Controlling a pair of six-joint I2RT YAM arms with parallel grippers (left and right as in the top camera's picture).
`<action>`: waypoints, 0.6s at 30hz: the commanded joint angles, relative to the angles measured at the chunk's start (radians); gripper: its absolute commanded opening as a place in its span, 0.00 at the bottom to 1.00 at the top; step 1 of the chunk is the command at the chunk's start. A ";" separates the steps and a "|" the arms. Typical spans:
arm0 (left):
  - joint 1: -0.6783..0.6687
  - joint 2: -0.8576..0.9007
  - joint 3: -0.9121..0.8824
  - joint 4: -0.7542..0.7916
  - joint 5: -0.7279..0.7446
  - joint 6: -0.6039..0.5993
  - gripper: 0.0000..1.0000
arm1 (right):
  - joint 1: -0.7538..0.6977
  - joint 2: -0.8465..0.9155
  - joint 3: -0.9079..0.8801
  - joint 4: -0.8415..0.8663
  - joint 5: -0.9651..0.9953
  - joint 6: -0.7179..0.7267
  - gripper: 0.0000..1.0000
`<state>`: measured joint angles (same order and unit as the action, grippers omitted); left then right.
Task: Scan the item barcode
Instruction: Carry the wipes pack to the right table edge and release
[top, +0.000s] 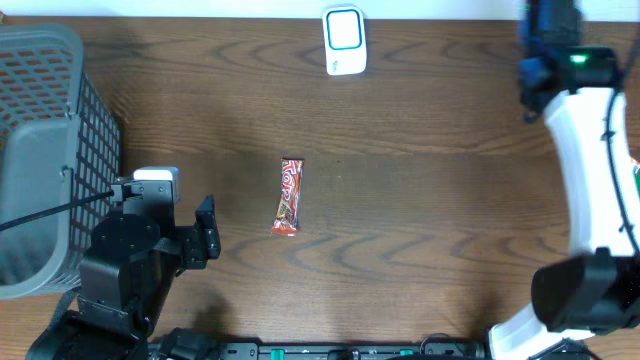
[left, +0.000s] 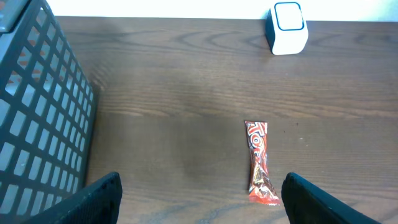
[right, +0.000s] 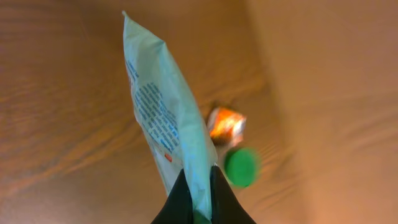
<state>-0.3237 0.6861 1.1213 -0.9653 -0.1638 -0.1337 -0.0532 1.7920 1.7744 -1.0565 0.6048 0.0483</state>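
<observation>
In the right wrist view my right gripper (right: 198, 171) is shut on the lower end of a pale green and white packet (right: 161, 106) with small blue print on its side. The packet hangs over a brown surface. A red candy bar (top: 289, 196) lies flat in the middle of the wooden table, also visible as the candy bar (left: 258, 162) in the left wrist view. The white and blue scanner (top: 344, 40) stands at the table's far edge. My left gripper (left: 202, 186) is open high over the table, left of the bar, with nothing between its fingers.
A grey mesh basket (top: 45, 150) fills the table's left side, close to the left arm (top: 135, 250). The right arm (top: 590, 170) runs up the right edge to the far corner. Under the held packet lie a green cap (right: 240, 167) and an orange item (right: 226, 123).
</observation>
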 joint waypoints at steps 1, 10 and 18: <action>0.000 -0.002 0.015 0.000 -0.009 0.002 0.83 | -0.111 0.037 -0.089 0.042 -0.212 0.176 0.01; 0.000 -0.002 0.015 0.000 -0.009 0.002 0.83 | -0.298 0.043 -0.307 0.237 -0.249 0.175 0.01; 0.000 -0.002 0.015 0.000 -0.009 0.002 0.83 | -0.351 0.016 -0.227 0.202 -0.551 0.152 0.77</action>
<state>-0.3237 0.6861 1.1213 -0.9649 -0.1638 -0.1337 -0.4114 1.8462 1.4803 -0.8352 0.2092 0.2047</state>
